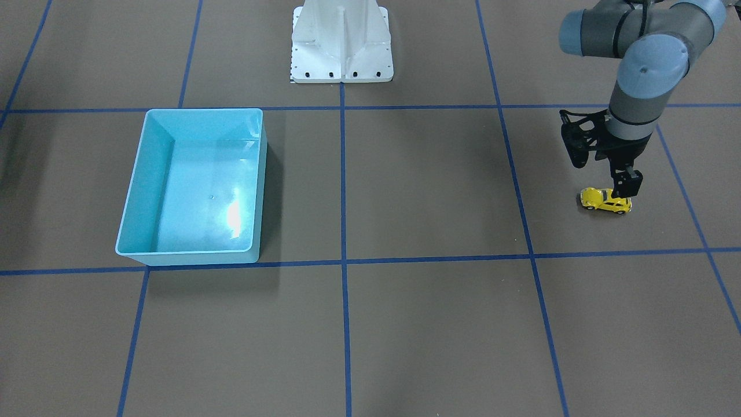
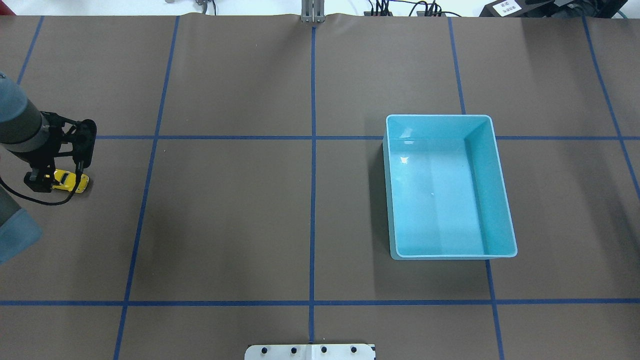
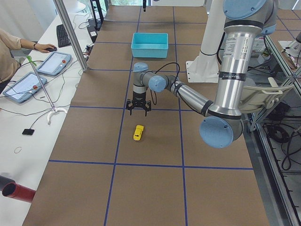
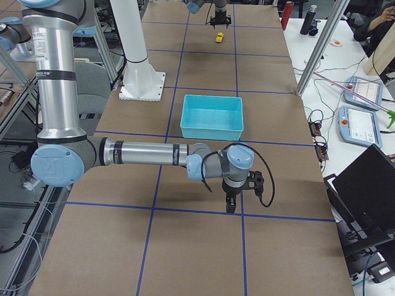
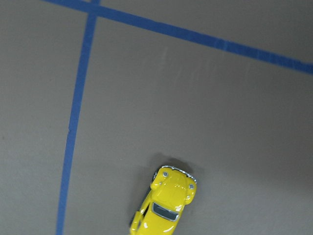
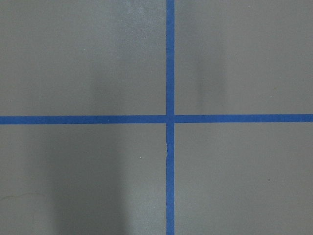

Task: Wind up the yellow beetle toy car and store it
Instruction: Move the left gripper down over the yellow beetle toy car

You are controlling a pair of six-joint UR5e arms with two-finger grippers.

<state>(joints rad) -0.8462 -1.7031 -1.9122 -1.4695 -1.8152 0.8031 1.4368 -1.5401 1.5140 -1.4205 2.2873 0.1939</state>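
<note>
The yellow beetle toy car stands on its wheels on the brown table, at the far left in the overhead view. It also shows in the left wrist view at the bottom edge, and in the side views. My left gripper hangs just above one end of the car, with its jaws spread and holding nothing; it also shows overhead. My right gripper shows only in the exterior side views, pointing down over a tape crossing, and I cannot tell whether it is open or shut.
An empty light-blue bin stands on the table's other half, far from the car. Blue tape lines form a grid on the table. The white robot base stands at the table's edge. An operators' desk with tablets stands along one side of the table.
</note>
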